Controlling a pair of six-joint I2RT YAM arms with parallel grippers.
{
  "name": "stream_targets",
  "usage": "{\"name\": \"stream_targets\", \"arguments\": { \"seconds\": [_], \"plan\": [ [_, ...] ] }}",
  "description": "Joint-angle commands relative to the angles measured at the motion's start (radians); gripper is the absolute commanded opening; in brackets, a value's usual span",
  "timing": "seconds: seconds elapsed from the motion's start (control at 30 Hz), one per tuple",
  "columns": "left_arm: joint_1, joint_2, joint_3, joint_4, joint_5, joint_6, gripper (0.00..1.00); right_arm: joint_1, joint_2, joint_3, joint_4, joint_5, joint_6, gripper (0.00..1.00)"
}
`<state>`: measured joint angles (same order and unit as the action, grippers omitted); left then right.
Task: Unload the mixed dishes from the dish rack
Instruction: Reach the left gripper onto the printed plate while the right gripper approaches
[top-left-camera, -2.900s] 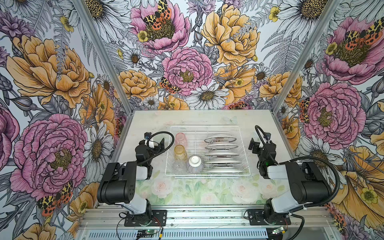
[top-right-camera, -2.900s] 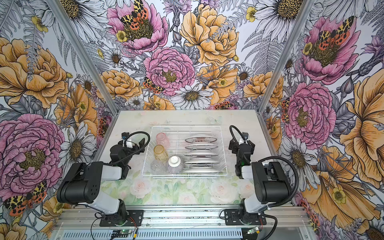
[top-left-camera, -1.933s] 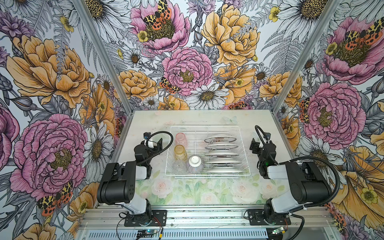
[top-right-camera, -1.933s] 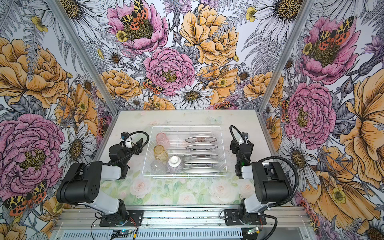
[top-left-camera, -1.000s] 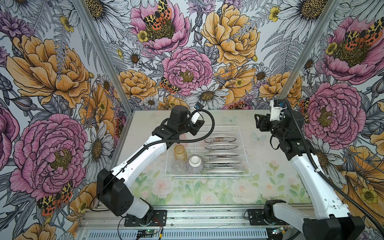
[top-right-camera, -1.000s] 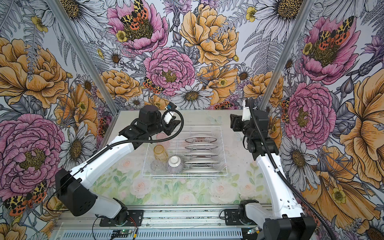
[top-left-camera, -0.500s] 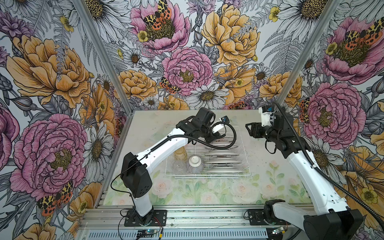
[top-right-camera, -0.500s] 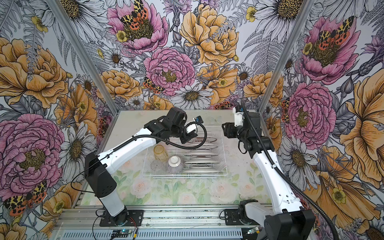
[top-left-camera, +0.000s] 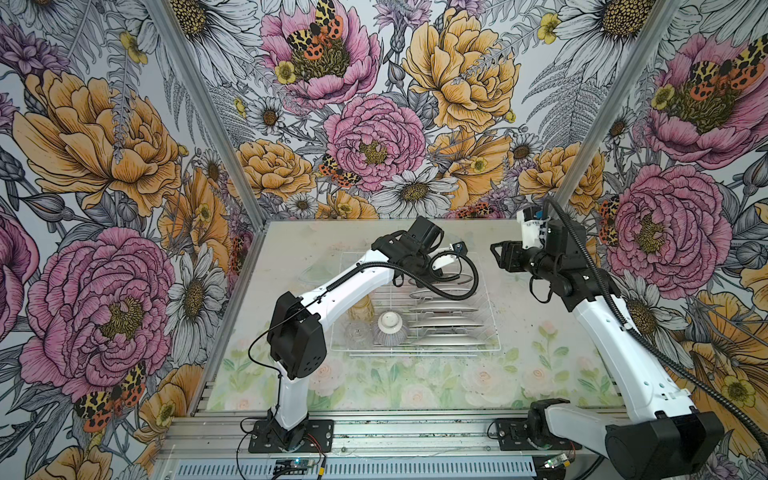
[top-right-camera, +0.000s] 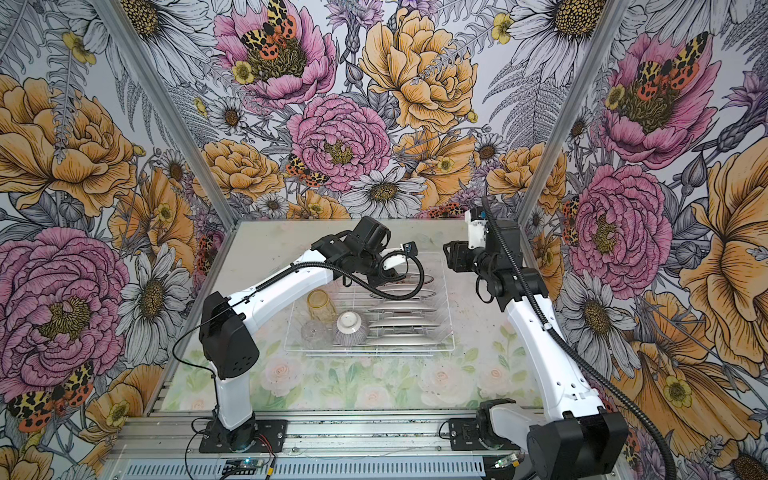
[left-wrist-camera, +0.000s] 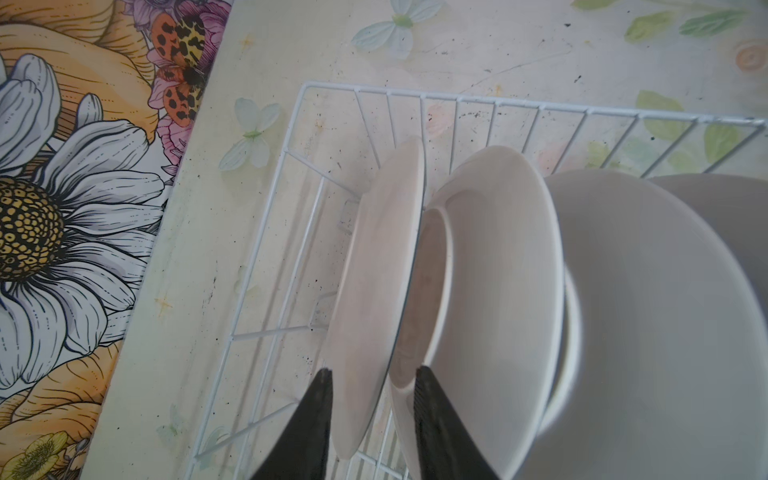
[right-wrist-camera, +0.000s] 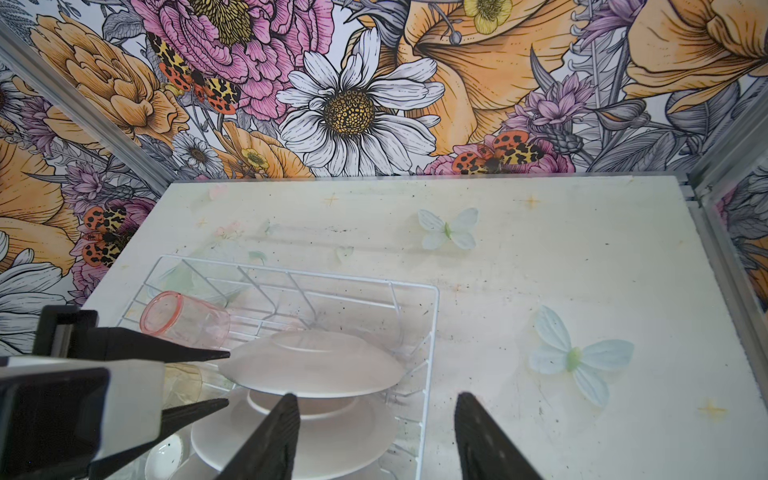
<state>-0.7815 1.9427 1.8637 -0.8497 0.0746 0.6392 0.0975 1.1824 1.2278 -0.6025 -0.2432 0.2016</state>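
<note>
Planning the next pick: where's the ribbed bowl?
In both top views the ribbed bowl sits foot-up, near-left in the dish rack, between the clear tumbler and the nearest plate.

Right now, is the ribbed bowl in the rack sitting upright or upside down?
Upside down. In both top views the bowl shows its white foot on top, with the ribbed wall flaring downward.

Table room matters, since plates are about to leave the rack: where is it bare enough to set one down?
Bare: the table band between the front edge of the dish rack and the robot bases, and the strip between its right side and the right arm. Crowded: inside the rack, where the left hand straddles the far plate.
</note>
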Motion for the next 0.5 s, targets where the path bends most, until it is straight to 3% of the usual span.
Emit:
{"name": "stream_targets", "arguments": {
  "seconds": [0.0, 0.47],
  "plan": [
    [-0.007, 0.018, 0.041, -0.04, -0.026, 0.037, 0.35, 0.002, 0.001, 0.022, 0.001, 0.011, -0.002, 0.62],
    [-0.007, 0.113, 0.107, -0.036, -0.137, 0.096, 0.3, 0.002, 0.019, 0.013, 0.002, 0.018, -0.013, 0.63]
  ]
}}
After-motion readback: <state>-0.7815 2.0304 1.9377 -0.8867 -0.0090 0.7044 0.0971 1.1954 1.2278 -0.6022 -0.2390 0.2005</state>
